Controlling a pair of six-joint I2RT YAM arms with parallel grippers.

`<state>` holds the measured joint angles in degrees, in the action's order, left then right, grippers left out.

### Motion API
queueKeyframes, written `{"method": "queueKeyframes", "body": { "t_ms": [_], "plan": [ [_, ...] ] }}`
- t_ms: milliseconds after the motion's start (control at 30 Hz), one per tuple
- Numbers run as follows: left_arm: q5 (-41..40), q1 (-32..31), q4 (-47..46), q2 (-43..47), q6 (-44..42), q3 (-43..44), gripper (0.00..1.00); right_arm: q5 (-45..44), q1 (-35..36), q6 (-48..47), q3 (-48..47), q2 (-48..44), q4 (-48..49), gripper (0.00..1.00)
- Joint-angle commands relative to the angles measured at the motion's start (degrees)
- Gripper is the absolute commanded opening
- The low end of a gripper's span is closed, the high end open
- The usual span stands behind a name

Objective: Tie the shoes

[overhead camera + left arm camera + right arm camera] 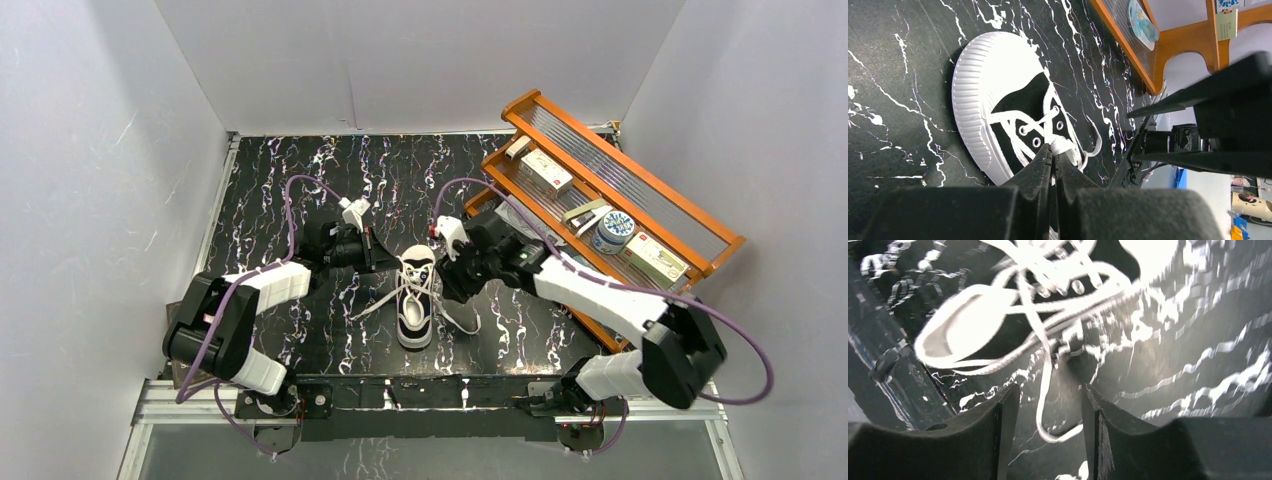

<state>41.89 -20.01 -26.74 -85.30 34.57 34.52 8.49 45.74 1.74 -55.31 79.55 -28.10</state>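
Observation:
The shoe [415, 320], a small black sneaker with white sole and toe cap, stands mid-table with its toe away from the arm bases. Its white laces [372, 303] trail loose on both sides. My left gripper [388, 262] is at the shoe's left side. In the left wrist view the left gripper [1054, 150] is shut on a bunch of white lace [1068, 146] just above the eyelets of the shoe [983, 95]. My right gripper [447, 275] is at the shoe's right side. In the blurred right wrist view the right gripper [1049, 387] is open, with a loose lace [1044, 390] lying on the table between its fingers, beside the shoe [958, 335].
An orange wooden rack [640, 185] lies tilted at the back right, holding small boxes and a round tin [612, 230]; it also shows in the left wrist view [1128, 45]. White walls enclose the black marbled tabletop [300, 190].

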Motion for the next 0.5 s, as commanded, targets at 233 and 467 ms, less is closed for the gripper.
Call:
{"method": "queueKeyframes", "body": {
  "t_ms": [233,467],
  "plan": [
    [-0.85,-0.49,6.6,5.71,-0.5,1.87,0.0,35.84,-8.91,-21.11,15.1,-0.75,43.0,0.46],
    [-0.52,-0.47,5.52,6.17,0.89,0.95,0.0,41.06,-10.67,-21.43,15.1,4.83,44.79,0.43]
  ]
}}
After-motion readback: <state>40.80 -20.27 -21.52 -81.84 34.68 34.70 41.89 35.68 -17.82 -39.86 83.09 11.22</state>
